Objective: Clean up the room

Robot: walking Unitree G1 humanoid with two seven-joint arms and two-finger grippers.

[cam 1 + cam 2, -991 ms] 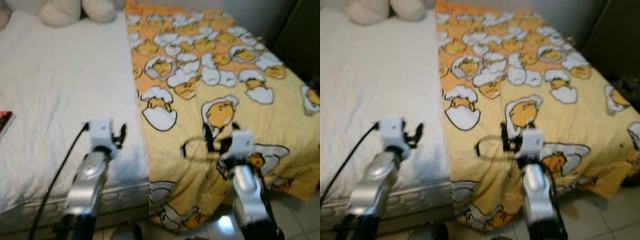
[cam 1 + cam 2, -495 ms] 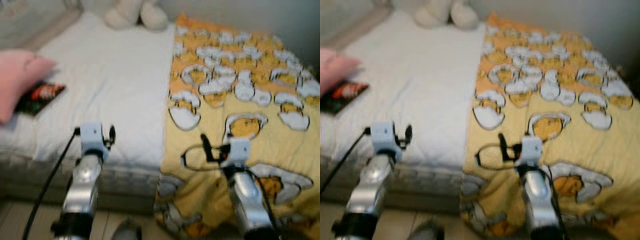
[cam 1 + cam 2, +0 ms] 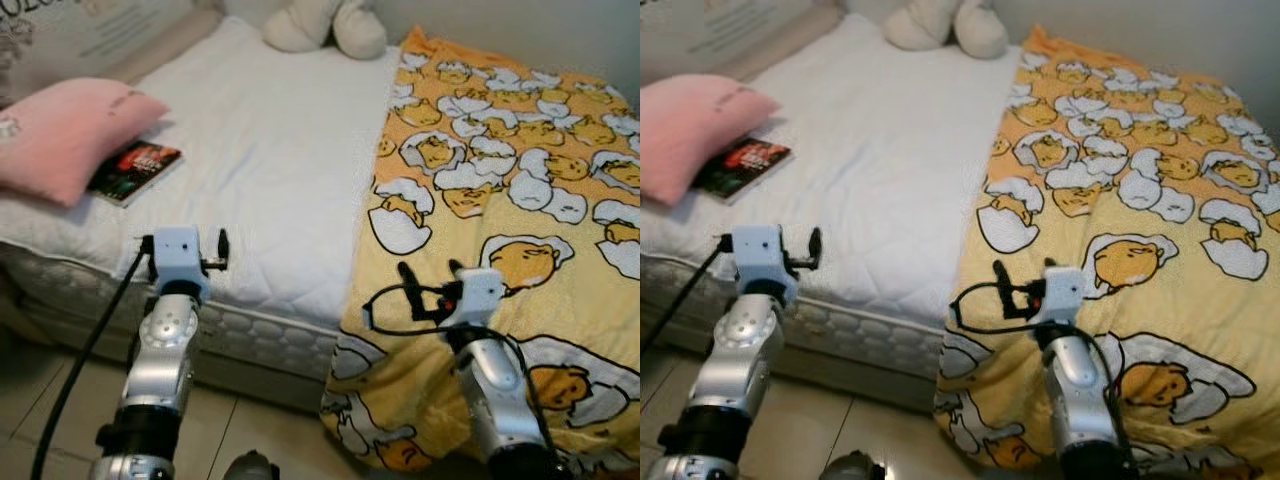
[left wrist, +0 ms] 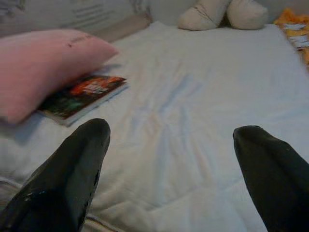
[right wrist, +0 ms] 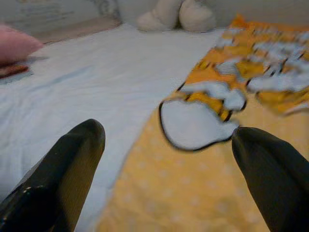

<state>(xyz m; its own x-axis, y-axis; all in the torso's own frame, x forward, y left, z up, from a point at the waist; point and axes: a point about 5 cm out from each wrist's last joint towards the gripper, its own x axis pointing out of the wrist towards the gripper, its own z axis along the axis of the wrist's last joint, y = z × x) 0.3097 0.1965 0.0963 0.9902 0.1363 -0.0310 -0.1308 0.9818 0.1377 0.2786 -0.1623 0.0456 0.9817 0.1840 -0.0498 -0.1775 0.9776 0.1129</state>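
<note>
Over the right half of the bed lies the yellow blanket, soft and light; its left edge suits gripping. Left gripper and right gripper hover, fingers spread, empty.

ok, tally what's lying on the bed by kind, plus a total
Pink pillow: 1
Dark book with a red cover design, partly tucked under the pillow: 1
Cream plush toy at the head of the bed: 1
Yellow blanket with an egg-character print: 1
Total: 4
</note>
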